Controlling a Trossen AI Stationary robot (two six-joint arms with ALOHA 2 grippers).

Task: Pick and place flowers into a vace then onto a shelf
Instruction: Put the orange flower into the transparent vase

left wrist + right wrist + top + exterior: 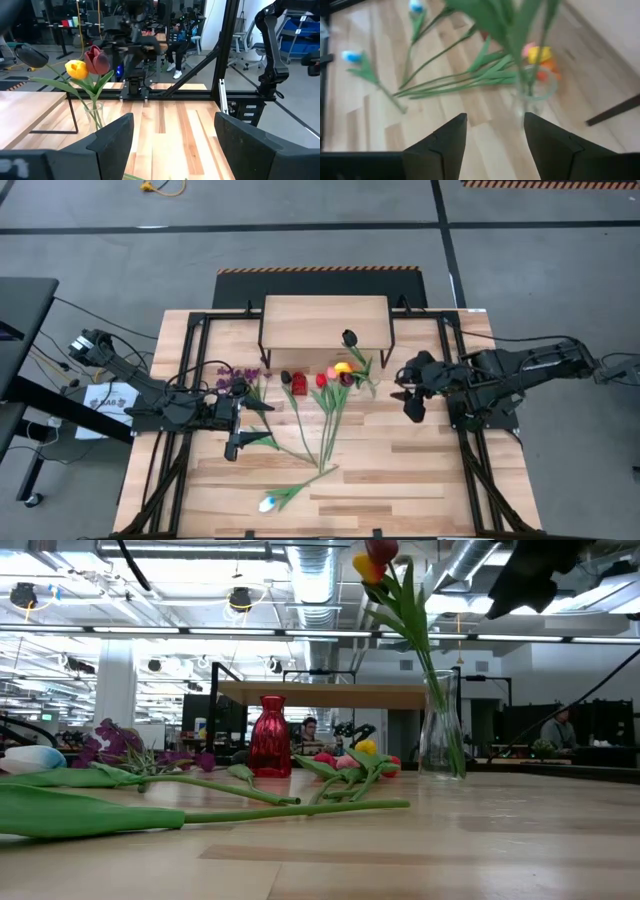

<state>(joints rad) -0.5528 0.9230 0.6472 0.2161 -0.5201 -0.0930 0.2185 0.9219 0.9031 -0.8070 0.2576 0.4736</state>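
1. High view: the right gripper point(412, 402) hovers beside the clear vase point(352, 376), near the shelf point(325, 322); loose tulips point(325, 420) await picking.
2. Low view: the vase point(441, 730) stands upright, stems leaning.
3. Left wrist view: the left gripper point(170, 142) waits, spread wide, empty.
4. Right wrist view: its fingers point(442, 142) are parted, gripping nothing, seemingly after releasing a stem.

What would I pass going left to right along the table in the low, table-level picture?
White tulip → purple blossoms → red vase → heap of tulips → glass vase holding flowers.

table point(400, 470): pale matt wood planks | vase point(443, 730): clear glossy glass | red vase point(270, 737): glossy
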